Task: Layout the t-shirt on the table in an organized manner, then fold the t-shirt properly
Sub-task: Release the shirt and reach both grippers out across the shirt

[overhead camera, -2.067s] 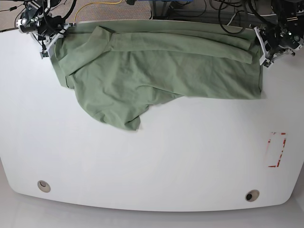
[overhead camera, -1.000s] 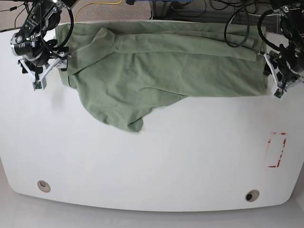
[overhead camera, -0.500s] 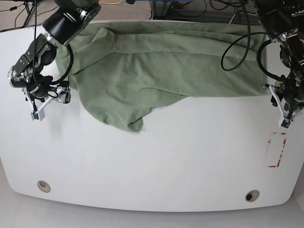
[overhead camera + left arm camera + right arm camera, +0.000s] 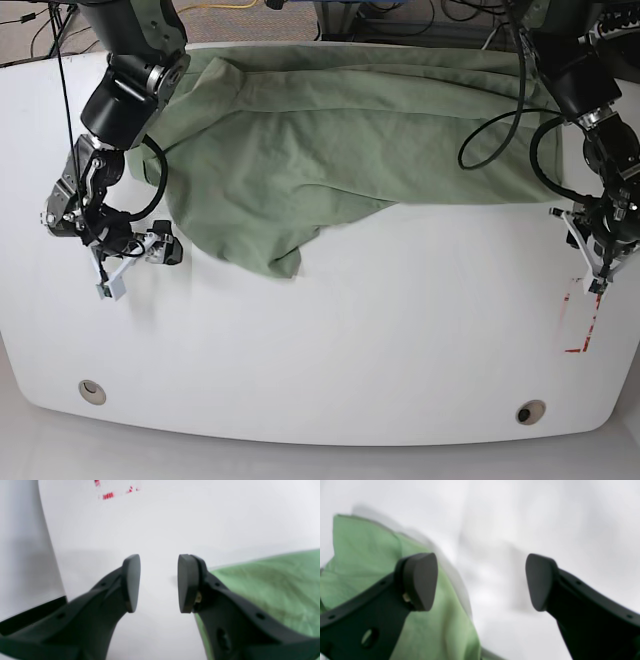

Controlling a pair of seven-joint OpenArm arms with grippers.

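Note:
The sage-green t-shirt (image 4: 330, 130) lies spread across the far part of the white table (image 4: 350, 340), with one flap hanging toward the front at the middle left. My right gripper (image 4: 135, 268) hovers just off the shirt's left edge, open and empty. In the right wrist view its jaws (image 4: 481, 581) stand wide over bare table, with the t-shirt (image 4: 362, 552) behind the left finger. My left gripper (image 4: 590, 268) is past the shirt's right edge, open and empty. In the left wrist view it (image 4: 158, 582) frames bare table, with the t-shirt (image 4: 270, 585) to its right.
A red-outlined rectangle mark (image 4: 582, 315) lies just in front of my left gripper and shows at the top of the left wrist view (image 4: 107, 495). Two grommet holes (image 4: 92, 391) (image 4: 531, 411) sit near the front edge. Cables hang behind the table's far edge.
Both arms have come forward from the shirt's far corners along its sides. The shirt stays spread, its far edge slightly shifted.

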